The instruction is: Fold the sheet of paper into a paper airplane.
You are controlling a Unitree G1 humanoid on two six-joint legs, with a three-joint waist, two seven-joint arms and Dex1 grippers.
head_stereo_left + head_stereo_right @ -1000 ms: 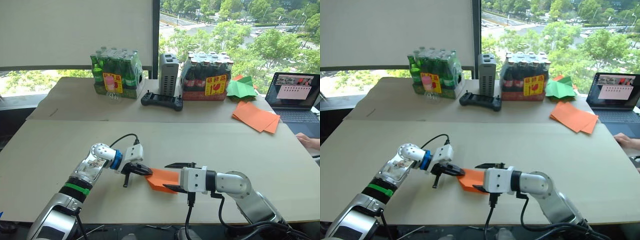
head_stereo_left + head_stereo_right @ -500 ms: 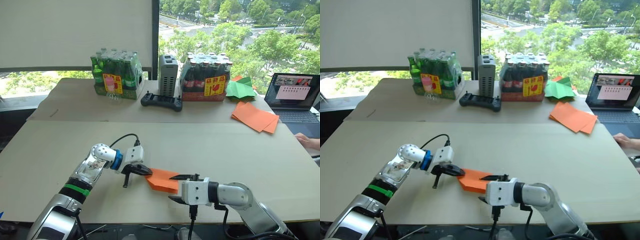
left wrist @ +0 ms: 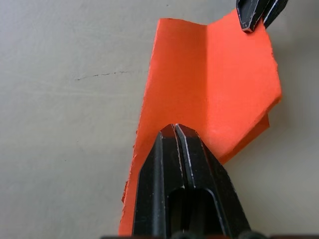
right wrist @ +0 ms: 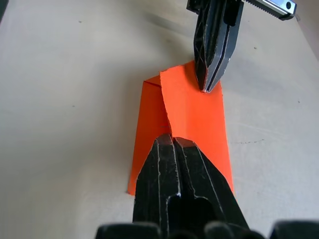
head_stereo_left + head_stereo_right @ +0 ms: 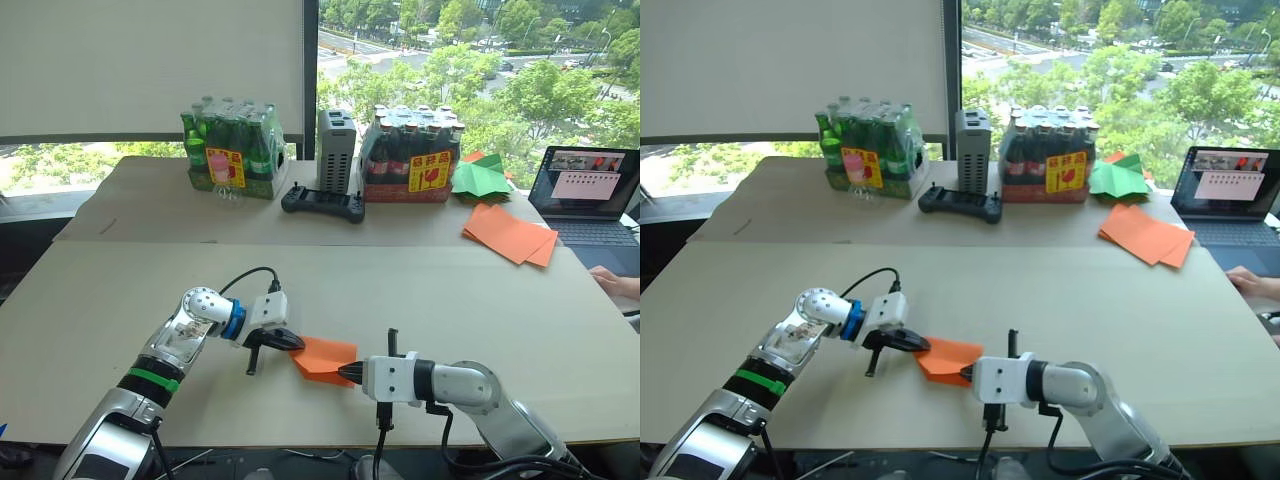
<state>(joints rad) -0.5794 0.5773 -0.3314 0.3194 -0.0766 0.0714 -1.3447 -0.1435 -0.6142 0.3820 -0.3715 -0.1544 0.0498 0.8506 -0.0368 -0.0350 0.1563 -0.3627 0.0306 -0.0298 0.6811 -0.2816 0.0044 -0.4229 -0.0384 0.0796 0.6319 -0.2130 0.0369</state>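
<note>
Since approx. 1 s ago, right end effector [image 5: 345, 372] has shifted slightly and closed: fingers formerly spread wide and level, one toward the far side and one toward the near side of the right edge of the sheet of paper [image 5: 325, 359], now pressed together w/ tips at that edge; left end effector [image 5: 290, 342] unchanged, paper barely shifted.

Progress: early-to-mid, by judgement; sheet already folded into a small multi-layer orange packet w/ one ridge crease running along it (left wrist view) and an overlapping flap (right wrist view); no pointed nose or wings yet, so most shaping folds remain.

Location: paper lies on the bench [image 5: 450, 290] near its front edge, between the two end effectors; one side lifts slightly off the surface.

Left arm: reaches in from the robot's left, forearm angled forward, wrist turned inward; end effector clenched, tips on the left end of the paper, apparently pinning or pinching it; can't tell which.

Right arm: elbow bent, forearm lying low along the bench front, pointing toward robot's left; end effector clenched, tips touching the opposite end of the paper; whether a layer sits between the fingers can't be told.
</note>
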